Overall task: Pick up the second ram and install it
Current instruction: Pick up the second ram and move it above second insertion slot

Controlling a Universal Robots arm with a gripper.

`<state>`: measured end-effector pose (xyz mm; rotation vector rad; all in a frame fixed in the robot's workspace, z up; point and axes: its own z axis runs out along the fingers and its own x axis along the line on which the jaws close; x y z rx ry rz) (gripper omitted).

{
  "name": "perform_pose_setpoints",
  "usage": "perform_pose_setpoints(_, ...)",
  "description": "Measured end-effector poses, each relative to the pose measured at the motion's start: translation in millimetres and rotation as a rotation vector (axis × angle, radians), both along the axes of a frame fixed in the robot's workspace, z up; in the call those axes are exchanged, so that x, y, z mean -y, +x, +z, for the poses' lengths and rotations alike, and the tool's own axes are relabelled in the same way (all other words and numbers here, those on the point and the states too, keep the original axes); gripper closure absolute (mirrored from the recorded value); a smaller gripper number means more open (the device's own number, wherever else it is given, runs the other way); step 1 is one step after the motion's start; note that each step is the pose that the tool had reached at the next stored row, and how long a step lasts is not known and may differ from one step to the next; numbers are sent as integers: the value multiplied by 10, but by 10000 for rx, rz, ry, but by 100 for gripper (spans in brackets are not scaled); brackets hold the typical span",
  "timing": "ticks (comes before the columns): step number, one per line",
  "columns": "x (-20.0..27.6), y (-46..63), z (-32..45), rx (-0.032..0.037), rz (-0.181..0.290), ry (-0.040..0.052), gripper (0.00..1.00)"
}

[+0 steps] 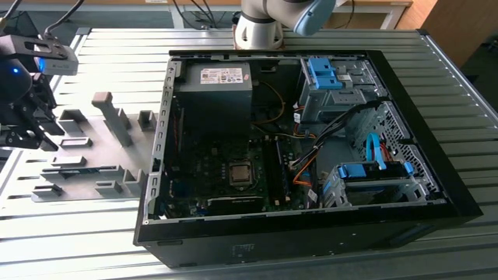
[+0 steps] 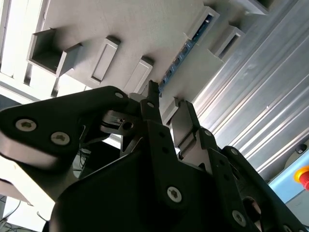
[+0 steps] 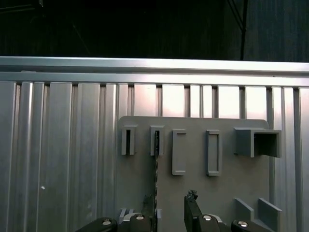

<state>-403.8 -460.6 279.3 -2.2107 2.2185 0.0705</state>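
Note:
The second ram (image 3: 156, 164) stands on edge in a slot of the grey fixture plate (image 3: 227, 183), a thin green-blue stick seen edge-on. In the second wrist view the ram (image 2: 186, 46) runs between two grey blocks. In the exterior view the ram (image 1: 81, 170) lies low in the fixture at the exterior view's left. My gripper (image 3: 169, 205) hovers above the plate, open, and the ram's line passes between the fingers close to one fingertip (image 3: 147, 209). The same gripper (image 2: 166, 99) holds nothing, and in the exterior view the gripper (image 1: 20, 137) hangs at the far left.
An open black computer case (image 1: 435, 192) lies in the middle of the ribbed metal table (image 1: 459, 93), with the motherboard and its long black slots (image 1: 274, 166) inside. Several grey fixture blocks (image 1: 116, 119) stand up from the plate. The arm's base (image 1: 260, 26) is behind the case.

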Motion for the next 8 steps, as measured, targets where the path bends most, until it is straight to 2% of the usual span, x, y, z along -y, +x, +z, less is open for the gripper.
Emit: perform_pose_setpoints(8,3,0,-22,0,0,0,62)
